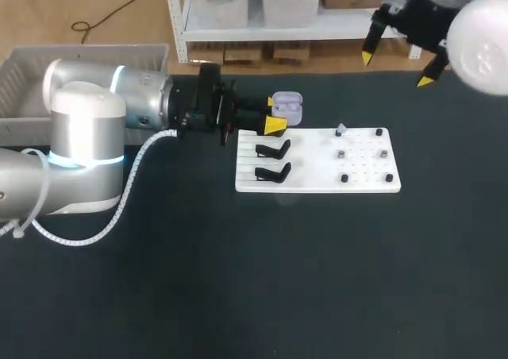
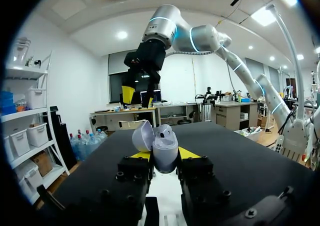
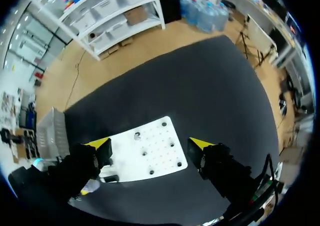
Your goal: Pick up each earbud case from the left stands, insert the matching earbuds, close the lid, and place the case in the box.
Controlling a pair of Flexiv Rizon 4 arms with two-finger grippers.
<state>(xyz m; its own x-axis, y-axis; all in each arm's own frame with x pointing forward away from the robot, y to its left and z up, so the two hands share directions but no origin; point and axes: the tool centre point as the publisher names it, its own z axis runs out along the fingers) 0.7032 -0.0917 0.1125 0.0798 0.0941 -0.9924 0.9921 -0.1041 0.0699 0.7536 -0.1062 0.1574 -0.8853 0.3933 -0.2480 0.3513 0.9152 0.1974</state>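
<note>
Box [image 1: 24, 63], far L in head view: only part of the inside shows, no case visible there, so nothing confirmed delivered.

L gripper [image 1: 274, 113] is near the board's L edge, over the top stand position, fingers clamped on the lavender earbud case [image 1: 287, 108] from both sides. In the L wrist view the case [image 2: 164, 147] sits upright between the yellow tips with the lid hinged open. Can't tell whether any buds are inside.

Two black stands [image 1: 272, 148] just below the gripper on the white board [image 1: 367, 181] look bare; no other cases seen. Board's R half has small dark pegs plus one pale piece [image 1: 340, 129], likely an earbud, too small to be sure.

R gripper [image 1: 397, 68] is up at the far R, well apart from the board, fingers spread wide, holding nothing. In the R wrist view the board [image 3: 150, 153] lies below its open tips.

Progress est.: early. Pick-up of this case looks done and the lid is open. Left to do: insert buds (prob R arm's job), close lid, drop case in box. Other cases n/a as far as the pics show.
</note>
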